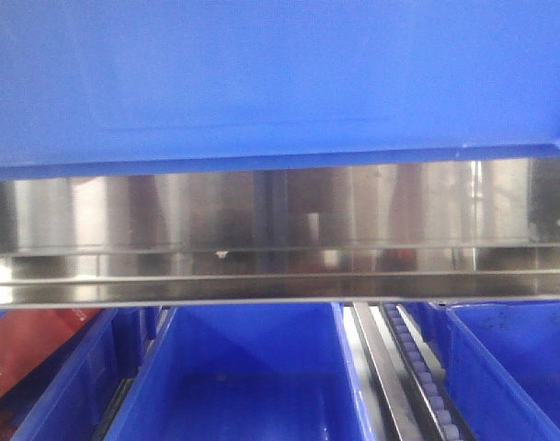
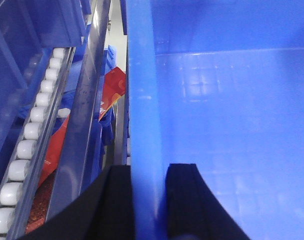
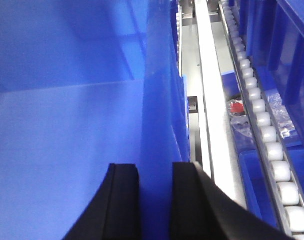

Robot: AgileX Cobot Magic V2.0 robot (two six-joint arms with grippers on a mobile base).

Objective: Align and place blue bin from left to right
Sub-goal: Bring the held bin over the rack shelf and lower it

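Two hands are gripping the blue bin (image 1: 280, 73): left hand (image 2: 149, 176) pinching one side wall, right hand (image 3: 155, 172) pinching the opposite wall. Bin is filling 12 o'clock above the steel rail (image 1: 280, 241).

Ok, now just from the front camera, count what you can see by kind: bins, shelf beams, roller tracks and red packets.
Blue bins: 4, the big blue bin on top, plus the left bin, middle bin and right bin below
Shelf beam: 1
Roller track: 1
Red packet: 1
Total: 7
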